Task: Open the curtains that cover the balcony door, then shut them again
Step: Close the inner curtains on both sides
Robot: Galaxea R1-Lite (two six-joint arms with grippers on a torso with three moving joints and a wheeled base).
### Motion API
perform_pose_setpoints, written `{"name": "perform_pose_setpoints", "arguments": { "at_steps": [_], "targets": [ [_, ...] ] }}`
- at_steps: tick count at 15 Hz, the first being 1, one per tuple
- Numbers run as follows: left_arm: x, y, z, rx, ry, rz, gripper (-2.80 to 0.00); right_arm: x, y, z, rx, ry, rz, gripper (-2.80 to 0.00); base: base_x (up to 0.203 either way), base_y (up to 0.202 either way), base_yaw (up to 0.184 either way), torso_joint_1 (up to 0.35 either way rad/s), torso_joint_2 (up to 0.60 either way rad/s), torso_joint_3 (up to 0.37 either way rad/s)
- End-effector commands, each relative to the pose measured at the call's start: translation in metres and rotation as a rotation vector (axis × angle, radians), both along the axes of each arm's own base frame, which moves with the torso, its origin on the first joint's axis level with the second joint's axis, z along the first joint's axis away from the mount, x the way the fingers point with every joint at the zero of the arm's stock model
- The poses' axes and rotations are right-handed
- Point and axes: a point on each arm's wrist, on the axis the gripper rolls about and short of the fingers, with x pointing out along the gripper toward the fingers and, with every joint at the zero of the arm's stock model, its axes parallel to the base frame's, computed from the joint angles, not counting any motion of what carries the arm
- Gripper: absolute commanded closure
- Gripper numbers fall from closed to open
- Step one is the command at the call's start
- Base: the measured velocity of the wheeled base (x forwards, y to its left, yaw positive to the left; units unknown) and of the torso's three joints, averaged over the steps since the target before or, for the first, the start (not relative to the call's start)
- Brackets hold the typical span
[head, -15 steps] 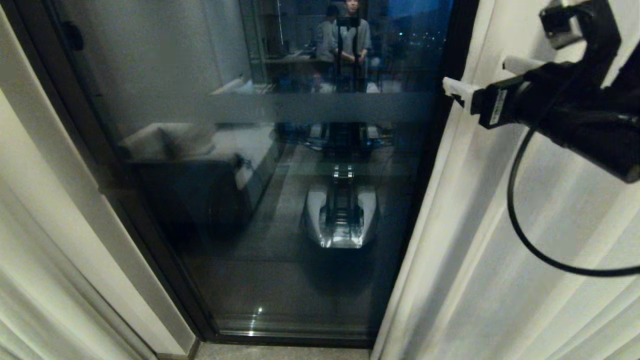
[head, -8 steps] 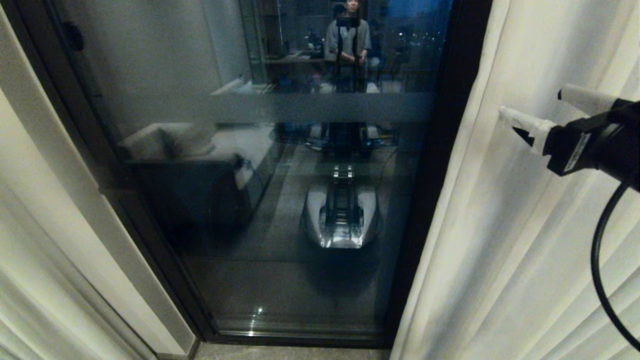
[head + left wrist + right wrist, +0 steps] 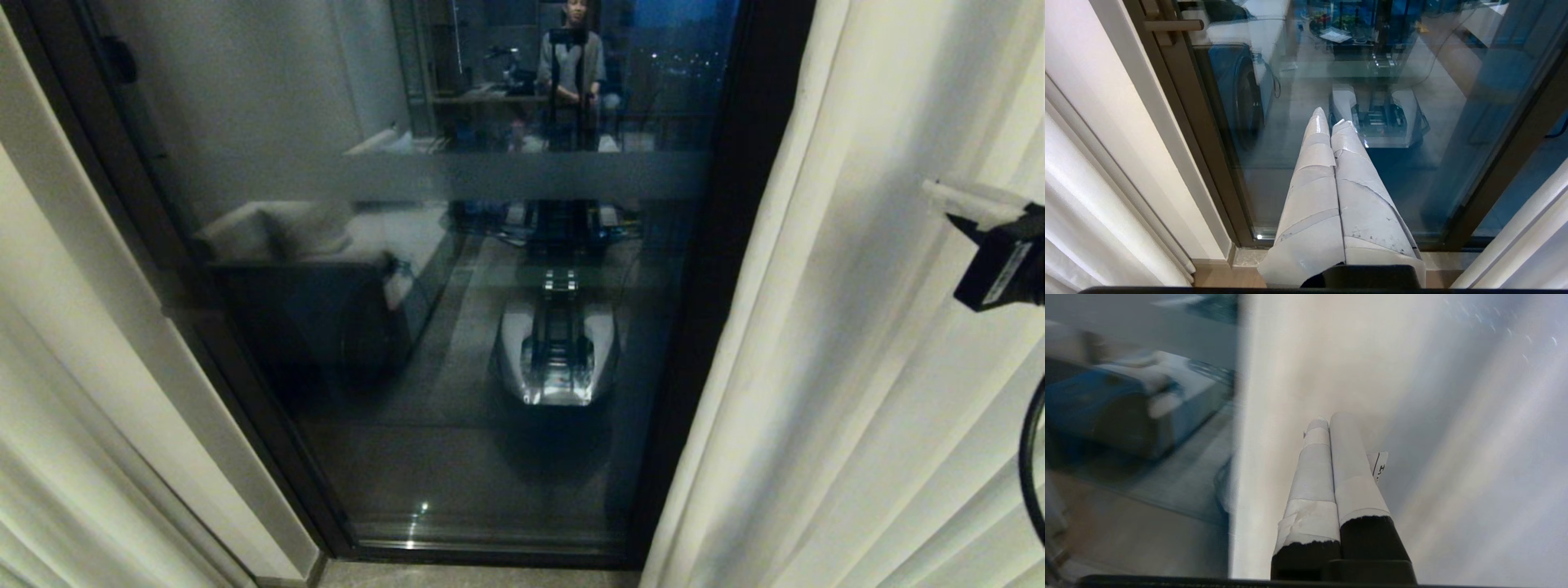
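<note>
1. The balcony door (image 3: 457, 310) fills the middle of the head view. Its dark frame (image 3: 718, 269) runs top to bottom, and a greyish band (image 3: 522, 175) crosses the glass from side to side.
2. The curtains hang as two cream panels, one on each side of the door, leaving the glass between them uncovered.
3. The right curtain panel (image 3: 841, 367) has its long axis running from ceiling to floor. Its pleats fall in long lines that lean slightly in the head view, and its straight inner edge lies along the door's right frame.
4. The left curtain panel (image 3: 49, 457) sits at the left edge of the view, its folds also running down toward the floor.
5. The right gripper (image 3: 1327, 420) is in front of the right curtain panel, at the right edge of the head view. Its taped fingers (image 3: 1314, 482) are pressed together with no fabric visible between them.
6. The left gripper (image 3: 1331, 120) points at the lower part of the glass, its fingers together and holding nothing.
7. The glass reflects the robot's base (image 3: 559, 351), a sofa (image 3: 318, 253) and a person (image 3: 571, 57) farther back in the room.
</note>
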Motion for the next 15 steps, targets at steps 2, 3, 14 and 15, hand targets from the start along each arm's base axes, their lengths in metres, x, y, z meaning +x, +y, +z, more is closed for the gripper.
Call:
{"name": "perform_pose_setpoints", "arguments": {
  "at_steps": [2, 3, 14, 15],
  "targets": [
    [0.000, 0.000, 0.000, 0.000, -0.001, 0.001, 0.00, -0.012, -0.017, -0.009, 0.002, 0.032, -0.078, 0.00, 0.000, 0.000, 0.000, 0.000, 0.00, 0.000],
    [0.000, 0.000, 0.000, 0.000, -0.001, 0.000, 0.00, -0.020, -0.023, -0.015, -0.003, 0.061, -0.104, 0.00, 0.000, 0.000, 0.000, 0.000, 0.00, 0.000],
    [0.000, 0.000, 0.000, 0.001, -0.001, 0.000, 0.00, -0.091, -0.044, -0.098, 0.004, 0.145, -0.207, 0.00, 0.000, 0.000, 0.000, 0.000, 0.00, 0.000],
    [0.000, 0.000, 0.000, 0.000, -0.001, 0.001, 0.00, -0.099, -0.047, -0.111, 0.003, 0.161, -0.232, 0.00, 0.000, 0.000, 0.000, 0.000, 0.00, 0.000]
  ]
}}
